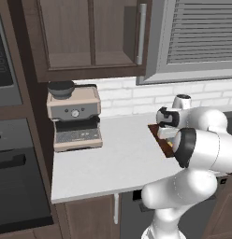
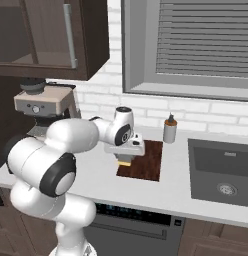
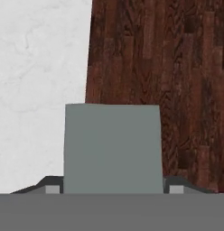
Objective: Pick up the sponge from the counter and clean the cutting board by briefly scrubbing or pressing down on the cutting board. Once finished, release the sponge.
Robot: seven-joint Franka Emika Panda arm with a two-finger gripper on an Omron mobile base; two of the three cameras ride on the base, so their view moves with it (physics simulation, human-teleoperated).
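Observation:
In the hand view, the grey-green top of the sponge [image 3: 112, 149] sits between my two fingertips [image 3: 175, 186]. My gripper [image 2: 125, 159] is shut on the sponge [image 2: 125, 163], whose yellow layer shows under the hand. It is low over the left edge of the dark reddish-brown cutting board [image 2: 147, 161] [image 3: 177, 81], partly over the white counter [image 2: 96, 175] [image 3: 37, 67]. I cannot tell whether the sponge touches the board. In the left base view my own arm hides most of the board [image 1: 159, 136].
A coffee machine [image 1: 74, 118] stands at the counter's back left. A soap bottle [image 2: 169, 130] stands behind the board, and a dark sink basin [image 2: 221, 170] lies to its right. Wall cabinets hang above; an oven [image 1: 15, 172] flanks the counter's left end.

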